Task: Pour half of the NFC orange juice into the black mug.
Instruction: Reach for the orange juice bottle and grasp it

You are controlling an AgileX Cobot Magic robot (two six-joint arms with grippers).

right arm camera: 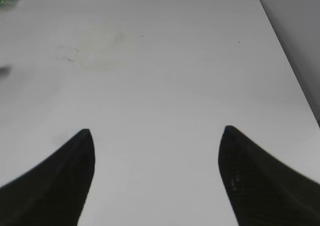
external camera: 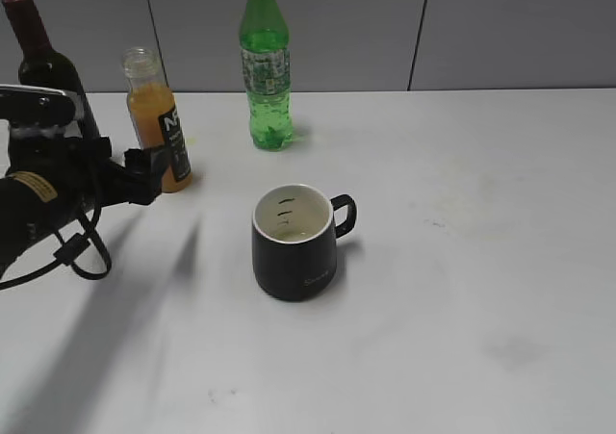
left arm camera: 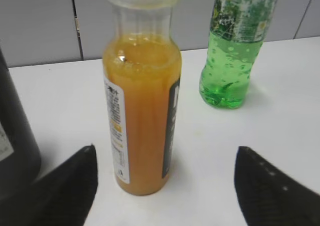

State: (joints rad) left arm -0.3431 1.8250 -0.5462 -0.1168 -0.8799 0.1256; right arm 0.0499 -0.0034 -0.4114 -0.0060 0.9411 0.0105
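Observation:
The NFC orange juice (external camera: 159,131) stands upright and capless at the back left, its neck empty above the orange liquid. My left gripper (external camera: 149,172) is right beside it on the near-left side. In the left wrist view the juice bottle (left arm camera: 142,121) rises just ahead of my left gripper (left arm camera: 166,147), whose jaws are wide open on either side of its base, nearer the left finger, touching nothing. The black mug (external camera: 294,251) sits mid-table, handle to the right, with a little pale liquid inside. My right gripper (right arm camera: 157,131) is open over bare table.
A green soda bottle (external camera: 265,68) stands at the back, right of the juice. A dark wine bottle (external camera: 38,54) stands at the far left behind my left arm, its side showing (left arm camera: 12,146) close to the left finger. The table's right edge (right arm camera: 287,60) runs near a wall.

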